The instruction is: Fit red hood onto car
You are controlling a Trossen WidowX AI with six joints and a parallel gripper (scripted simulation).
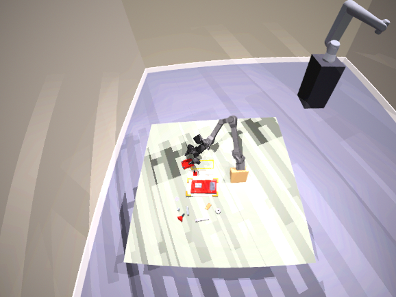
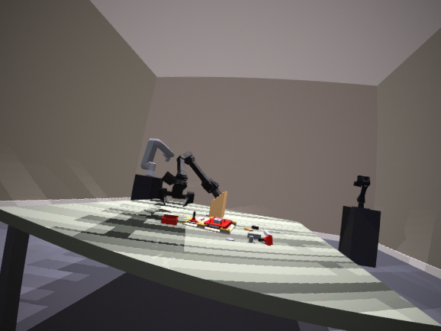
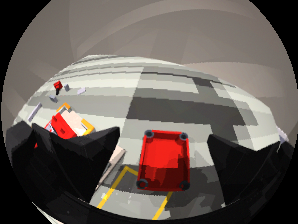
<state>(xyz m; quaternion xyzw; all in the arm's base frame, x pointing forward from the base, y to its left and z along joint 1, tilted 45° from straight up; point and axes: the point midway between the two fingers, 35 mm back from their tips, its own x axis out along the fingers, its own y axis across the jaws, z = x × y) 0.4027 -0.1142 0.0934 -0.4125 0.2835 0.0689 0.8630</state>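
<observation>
The red hood (image 1: pixel 187 164) (image 2: pixel 169 220) (image 3: pixel 165 155) lies on the table to the left of the yellow outline, with grey-ringed holes at its corners in the wrist view. My gripper (image 1: pixel 192 156) (image 2: pixel 175 204) (image 3: pixel 166 136) is wide open and empty, above the hood, with one finger to each side of it in the wrist view. The red chassis (image 1: pixel 205 191) (image 2: pixel 229 223) (image 3: pixel 62 125) sits in the jig (image 1: pixel 188 194) (image 3: pixel 88 126) with orange corners. The grey engine block (image 1: pixel 198 185) (image 2: pixel 217 220) is on its deck. The pegs are too small to make out.
A yellow outline (image 1: pixel 207 160) (image 3: pixel 112 187) is marked beside the hood. A small red piece with a black upright (image 2: pixel 193 219) stands between hood and jig. A tan block (image 1: pixel 239 175) (image 2: pixel 218 206) stands at the arm's base. Small parts, including a red cone (image 1: pixel 180 218) (image 2: pixel 268 239), lie beyond the jig.
</observation>
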